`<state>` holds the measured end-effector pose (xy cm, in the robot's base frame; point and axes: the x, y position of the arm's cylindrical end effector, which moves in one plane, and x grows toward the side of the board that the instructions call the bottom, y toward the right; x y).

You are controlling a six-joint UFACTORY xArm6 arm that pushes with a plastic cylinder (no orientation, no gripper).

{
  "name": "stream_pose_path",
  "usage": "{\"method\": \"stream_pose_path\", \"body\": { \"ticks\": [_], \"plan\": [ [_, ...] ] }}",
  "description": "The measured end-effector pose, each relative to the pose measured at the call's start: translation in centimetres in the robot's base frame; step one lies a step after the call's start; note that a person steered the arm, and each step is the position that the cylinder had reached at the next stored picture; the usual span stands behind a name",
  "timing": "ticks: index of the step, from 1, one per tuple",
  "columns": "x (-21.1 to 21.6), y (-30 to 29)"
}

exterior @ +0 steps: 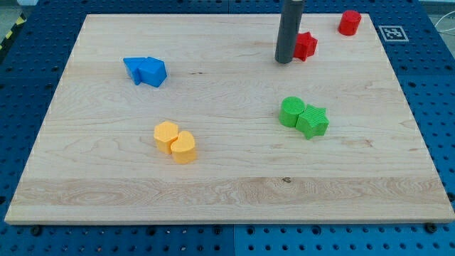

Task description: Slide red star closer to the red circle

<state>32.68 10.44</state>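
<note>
The red star (306,45) lies near the view's top, right of centre, on the wooden board (227,178). The red circle (349,22) stands at the top right, apart from the star. My tip (284,61) is just left of and slightly below the red star, close to its left side; the dark rod rises from it and hides a little of the star's left edge.
Two blue blocks (146,71) touch each other at the upper left. Two orange blocks (175,141) touch at the lower centre left. A green block and a green star (304,117) touch at the centre right. A marker tag (393,33) lies at the board's top right corner.
</note>
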Motion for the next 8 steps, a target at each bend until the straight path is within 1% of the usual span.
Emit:
{"method": "stream_pose_path", "body": {
  "ticks": [3, 4, 6, 8],
  "plan": [
    [-1.1, 0.9],
    [-1.1, 2.1],
    [-2.7, 3.0],
    [-2.7, 5.4]
  ]
}}
